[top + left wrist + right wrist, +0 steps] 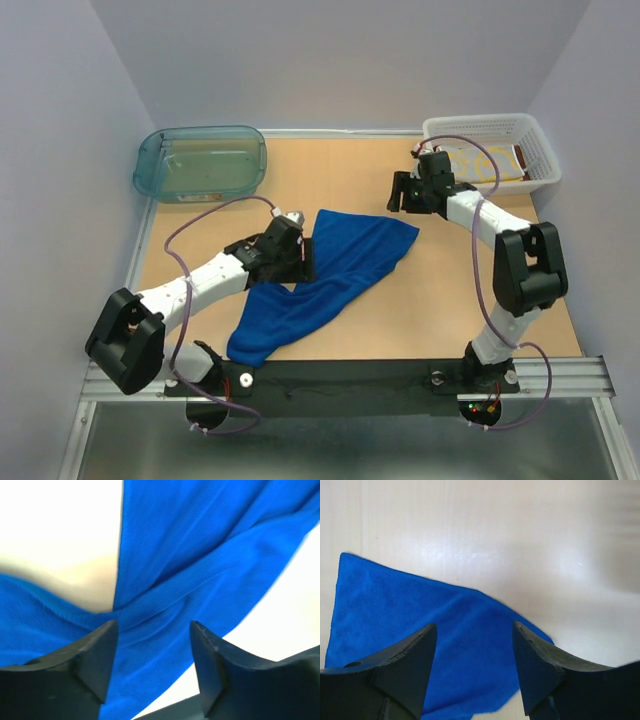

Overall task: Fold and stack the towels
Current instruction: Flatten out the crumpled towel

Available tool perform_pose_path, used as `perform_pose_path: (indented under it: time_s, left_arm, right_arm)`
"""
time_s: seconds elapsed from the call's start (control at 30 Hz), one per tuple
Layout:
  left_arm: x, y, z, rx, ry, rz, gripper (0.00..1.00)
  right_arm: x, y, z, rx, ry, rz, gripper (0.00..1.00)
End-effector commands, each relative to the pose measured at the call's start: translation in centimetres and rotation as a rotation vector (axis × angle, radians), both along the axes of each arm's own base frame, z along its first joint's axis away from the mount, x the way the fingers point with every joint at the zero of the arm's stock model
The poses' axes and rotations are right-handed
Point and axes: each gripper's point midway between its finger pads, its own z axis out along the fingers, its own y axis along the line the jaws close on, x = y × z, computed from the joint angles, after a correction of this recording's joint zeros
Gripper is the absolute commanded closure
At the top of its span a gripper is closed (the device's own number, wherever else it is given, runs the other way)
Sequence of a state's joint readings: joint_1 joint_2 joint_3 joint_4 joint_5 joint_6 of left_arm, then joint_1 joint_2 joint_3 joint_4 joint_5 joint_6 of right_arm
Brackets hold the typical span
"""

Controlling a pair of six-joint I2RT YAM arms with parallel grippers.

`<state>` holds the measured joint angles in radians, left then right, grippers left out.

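Observation:
The bright blue towel (325, 275) lies crumpled and twisted across the middle of the table. My left gripper (300, 250) is open and hovers low over the towel's twisted middle (165, 605), its jaws spread with cloth showing between them. My right gripper (400, 192) is open and empty, raised above the towel's far right corner (420, 630). A yellow patterned towel (480, 163) and a rust-brown towel (520, 158) lie in the white basket (545, 150) at the back right.
A teal tub (200, 162) stands at the back left corner. The white basket stands at the back right. Walls close in the table on three sides. Bare wood shows to the right of the blue towel (480, 310).

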<state>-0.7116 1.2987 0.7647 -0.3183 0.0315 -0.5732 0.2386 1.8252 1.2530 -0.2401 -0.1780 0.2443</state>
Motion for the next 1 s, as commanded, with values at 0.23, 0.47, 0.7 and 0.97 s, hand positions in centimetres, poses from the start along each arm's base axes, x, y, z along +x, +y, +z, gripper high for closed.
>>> perform_pose_path:
  time_s: [0.23, 0.47, 0.7, 0.97]
  left_arm:
    - [13.9, -1.6, 6.2, 0.109, -0.288, 0.009, 0.06]
    - [19.3, -3.5, 5.6, 0.171, -0.339, -0.069, 0.01]
    - [22.5, -4.4, 4.5, 0.207, -0.371, -0.104, 0.01]
    - [24.0, -5.5, 3.2, 0.221, -0.376, -0.149, 0.03]
  right_arm:
    - [-3.4, -7.6, -0.4, -0.187, 0.038, -0.302, 0.35]
    - [-2.7, -8.0, -1.7, -0.217, 0.066, -0.31, 0.38]
    - [-2.6, -7.5, -3.6, -0.213, 0.115, -0.294, 0.4]
    - [-2.5, -7.0, -5.1, -0.218, 0.148, -0.251, 0.48]
